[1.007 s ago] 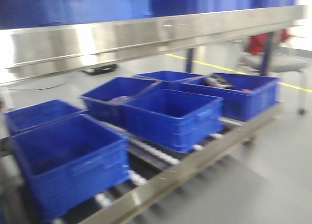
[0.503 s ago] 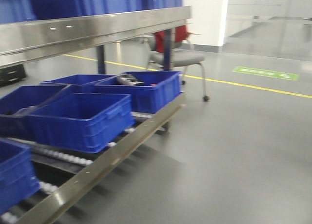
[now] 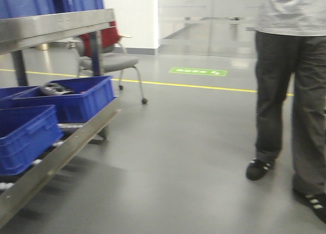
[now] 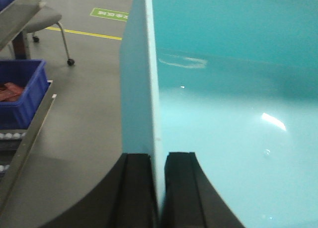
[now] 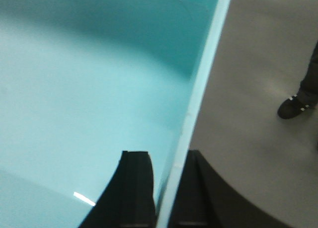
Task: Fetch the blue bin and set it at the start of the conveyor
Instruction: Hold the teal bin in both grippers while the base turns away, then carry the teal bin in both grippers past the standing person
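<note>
Two grips | left hand (image 4: 158, 163) clamped on blue bin (image 4: 233, 118) wall | right hand (image 5: 169, 158) likewise | green floor sign (image 3: 198, 71) unreadable

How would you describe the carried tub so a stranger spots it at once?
Beside the steel rack, look between the arms: the left gripper and right gripper each pinch a wall of the blue bin. It is pale turquoise, unlike the rack's dark blue crates.

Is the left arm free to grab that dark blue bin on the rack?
Probably not: the left claw is shut on the blue bin, as is the right claw; releasing risks dropping it.
</note>
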`<state>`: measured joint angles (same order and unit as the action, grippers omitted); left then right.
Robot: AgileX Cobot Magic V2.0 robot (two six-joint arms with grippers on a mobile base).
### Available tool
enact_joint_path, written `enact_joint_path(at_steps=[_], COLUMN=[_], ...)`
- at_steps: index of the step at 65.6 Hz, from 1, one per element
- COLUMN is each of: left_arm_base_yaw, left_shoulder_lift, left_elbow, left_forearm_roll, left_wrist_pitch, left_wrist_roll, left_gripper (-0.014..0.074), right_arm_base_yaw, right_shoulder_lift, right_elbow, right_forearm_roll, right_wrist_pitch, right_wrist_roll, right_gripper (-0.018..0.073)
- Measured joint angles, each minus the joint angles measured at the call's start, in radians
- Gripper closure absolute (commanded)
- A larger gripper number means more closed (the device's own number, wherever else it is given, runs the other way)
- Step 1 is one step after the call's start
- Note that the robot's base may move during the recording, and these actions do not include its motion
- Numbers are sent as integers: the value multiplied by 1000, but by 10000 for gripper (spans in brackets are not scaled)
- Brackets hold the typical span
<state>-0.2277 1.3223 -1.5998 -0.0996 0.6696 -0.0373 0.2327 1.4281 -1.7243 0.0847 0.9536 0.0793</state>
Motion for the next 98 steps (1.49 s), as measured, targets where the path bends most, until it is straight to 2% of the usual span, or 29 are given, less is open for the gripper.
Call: enact_joint_path(at_steps=[98], left_arm_base_yaw=[0], left_shoulder_lift=[0], left_elbow=[0], left_forearm_roll=[0], left_wrist_pitch=[0], left_wrist_roll=[0], left_gripper=[708], right_arm_base_yaw=[0], right_shoulder_lift=[0], right_elbow=[0], right_forearm_roll=[-2], right_wrist_pitch=[0], right_wrist_roll=[0], right_gripper=[711])
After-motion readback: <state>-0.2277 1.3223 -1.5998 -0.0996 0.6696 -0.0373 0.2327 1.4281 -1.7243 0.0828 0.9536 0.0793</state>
